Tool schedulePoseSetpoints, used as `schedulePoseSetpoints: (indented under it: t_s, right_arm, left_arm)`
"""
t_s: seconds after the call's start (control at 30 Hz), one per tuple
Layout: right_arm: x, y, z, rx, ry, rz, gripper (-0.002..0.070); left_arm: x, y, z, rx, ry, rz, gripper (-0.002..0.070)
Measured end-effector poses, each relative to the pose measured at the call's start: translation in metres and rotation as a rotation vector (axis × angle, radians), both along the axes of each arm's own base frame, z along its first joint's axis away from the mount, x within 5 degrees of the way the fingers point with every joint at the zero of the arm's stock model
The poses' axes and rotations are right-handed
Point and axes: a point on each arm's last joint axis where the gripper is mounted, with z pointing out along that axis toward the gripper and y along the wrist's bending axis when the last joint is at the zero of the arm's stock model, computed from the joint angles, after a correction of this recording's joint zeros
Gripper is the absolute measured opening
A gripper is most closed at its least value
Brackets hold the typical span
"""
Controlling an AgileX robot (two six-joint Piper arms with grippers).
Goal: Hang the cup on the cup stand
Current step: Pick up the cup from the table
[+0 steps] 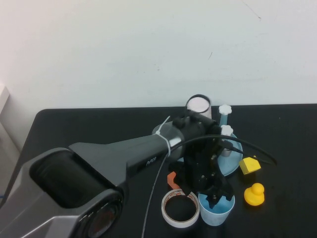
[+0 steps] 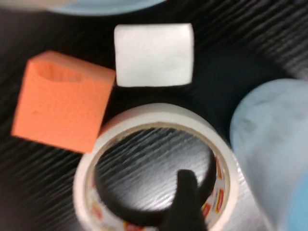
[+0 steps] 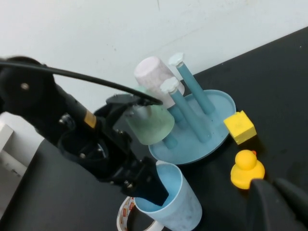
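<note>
- Left gripper [image 1: 214, 197]: lowered over the cup [image 1: 216, 209] near the table's front edge, right of centre. One dark fingertip [image 3: 153, 191] reaches inside the cup's mouth, against the rim. The jaws are parted wide and do not have a firm hold on the wall.
- Right gripper [image 3: 279, 202]: only a dark blurred part shows at the corner of the right wrist view, raised above the table's right side near the yellow duck [image 3: 247, 169]. Its opening cannot be told, and it touches nothing visible.
- Cup: light blue, tapered, smooth plastic, no handle; upright with mouth upward, nothing but the fingertip seen inside.
- Cup stand [image 1: 229, 164]: round blue dished tray just behind the cup, toward the table's rear edge, carrying upright blue pegs with white flower-shaped caps [image 1: 225, 108].
- Pale green cup [image 3: 149, 123] and pale pink cup [image 3: 154, 77]: both inverted on pegs of the stand.
- Tape roll [image 1: 180, 208]: white ring lying flat just left of the cup, printed inner face, near the front edge.
- Orange block [image 2: 61, 101] and white block [image 2: 154, 55]: matte, foam-like, lying just beside the tape roll.
- Yellow block [image 1: 249, 165]: just right of the stand; the duck sits in front of it, right of the cup.
- Table [image 1: 287, 129]: black, finely grained surface.
</note>
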Motion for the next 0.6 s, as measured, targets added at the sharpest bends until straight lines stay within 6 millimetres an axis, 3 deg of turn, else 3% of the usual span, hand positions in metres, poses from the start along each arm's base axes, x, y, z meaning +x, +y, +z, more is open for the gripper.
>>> schedulePoseSetpoints:
  t_s: [0.13, 0.33, 0.4, 0.6]
  right_arm:
    - [0.0, 0.0, 0.0, -0.009, -0.003, 0.004, -0.0001]
    - [0.0, 0.0, 0.0, -0.012, -0.005, 0.005, -0.0001]
    - [0.0, 0.0, 0.0, -0.013, -0.005, 0.005, -0.0001]
    - [0.0, 0.001, 0.001, 0.013, -0.004, 0.008, -0.0001]
  left_arm:
    - [0.008, 0.003, -0.015, -0.045, 0.031, 0.057, 0.0416]
    - [0.01, 0.002, -0.024, -0.057, 0.023, 0.03, 0.0101]
    - [0.01, 0.001, -0.024, -0.057, 0.018, 0.008, 0.0043]
    - [0.011, 0.001, -0.009, -0.051, -0.006, -0.074, 0.001]
